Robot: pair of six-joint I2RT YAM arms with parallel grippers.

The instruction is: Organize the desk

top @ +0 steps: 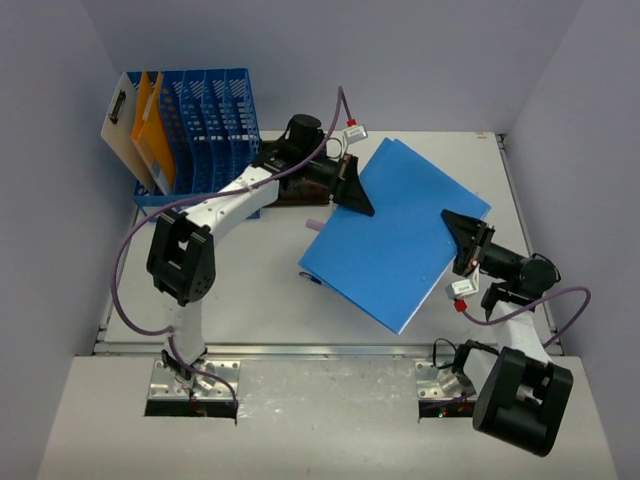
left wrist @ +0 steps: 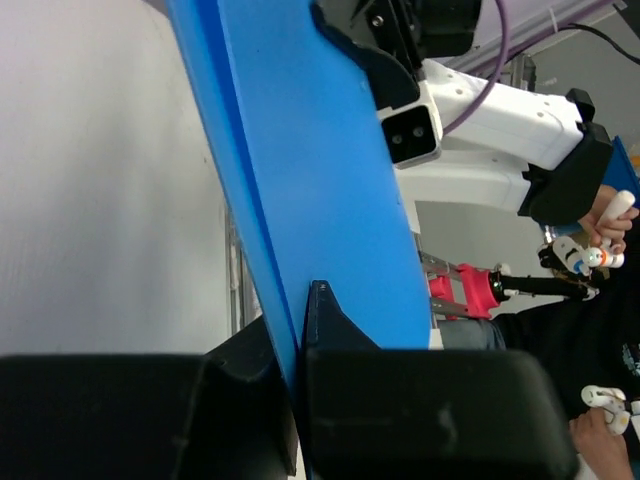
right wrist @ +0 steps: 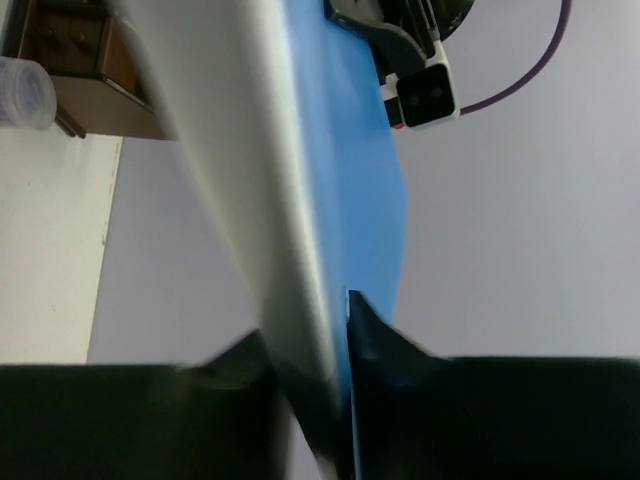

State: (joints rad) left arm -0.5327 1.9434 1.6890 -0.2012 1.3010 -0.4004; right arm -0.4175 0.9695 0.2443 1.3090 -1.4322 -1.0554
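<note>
The blue folder [top: 395,235] is plain bright blue all over. The rack [top: 205,110] is a deeper blue with an open mesh pattern, and holds an orange folder [top: 150,125] and a white clipboard [top: 120,125]. The bench [top: 260,300] is plain off-white, the tray [right wrist: 100,100] is brown wood, and the left gripper [top: 360,198] and right gripper [top: 456,222] are black.

Wooden tray [right wrist: 95,75] cut off at corner, blue folder [right wrist: 350,170] blurred up close, desk [top: 250,300] partly hidden beneath it.
</note>
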